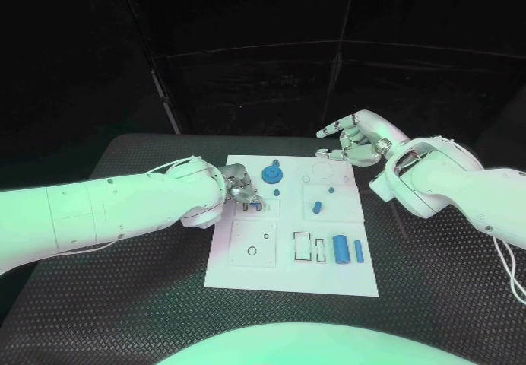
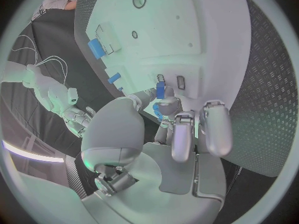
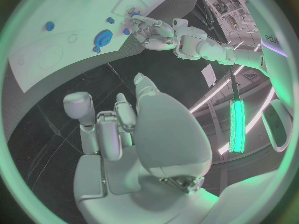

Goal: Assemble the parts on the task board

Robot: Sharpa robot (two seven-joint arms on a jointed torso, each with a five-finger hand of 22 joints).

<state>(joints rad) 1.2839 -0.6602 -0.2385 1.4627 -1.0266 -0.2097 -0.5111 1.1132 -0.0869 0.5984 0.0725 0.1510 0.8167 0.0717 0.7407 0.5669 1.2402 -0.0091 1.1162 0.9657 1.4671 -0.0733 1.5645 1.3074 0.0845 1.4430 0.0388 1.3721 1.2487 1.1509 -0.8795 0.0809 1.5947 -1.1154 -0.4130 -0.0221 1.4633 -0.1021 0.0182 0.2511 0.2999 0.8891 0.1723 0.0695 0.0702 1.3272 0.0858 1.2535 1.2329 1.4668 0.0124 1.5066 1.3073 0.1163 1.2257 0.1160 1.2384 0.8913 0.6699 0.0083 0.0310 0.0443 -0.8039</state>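
Observation:
The white task board (image 1: 329, 281) lies in the middle of the table. My left hand (image 1: 243, 194) hovers at the board's left edge and pinches a small blue part (image 2: 160, 90) between thumb and a finger, just over two small slots (image 2: 181, 82). My right hand (image 1: 351, 141) hangs above the board's far right corner with its fingers apart and nothing in them. A round blue part (image 1: 272, 179) lies close to the left hand. A small blue peg (image 1: 315, 206) stands mid-board. A blue cylinder (image 1: 341, 249) and a thin blue bar (image 1: 357, 251) lie nearer the front right.
The black table (image 1: 131, 304) surrounds the board. The right wrist view has the board (image 3: 62, 50), the round blue part (image 3: 102, 36) and my left hand (image 3: 149, 32) beyond my right hand (image 3: 118, 129). Rectangular recesses (image 1: 304, 244) sit at the board's front middle.

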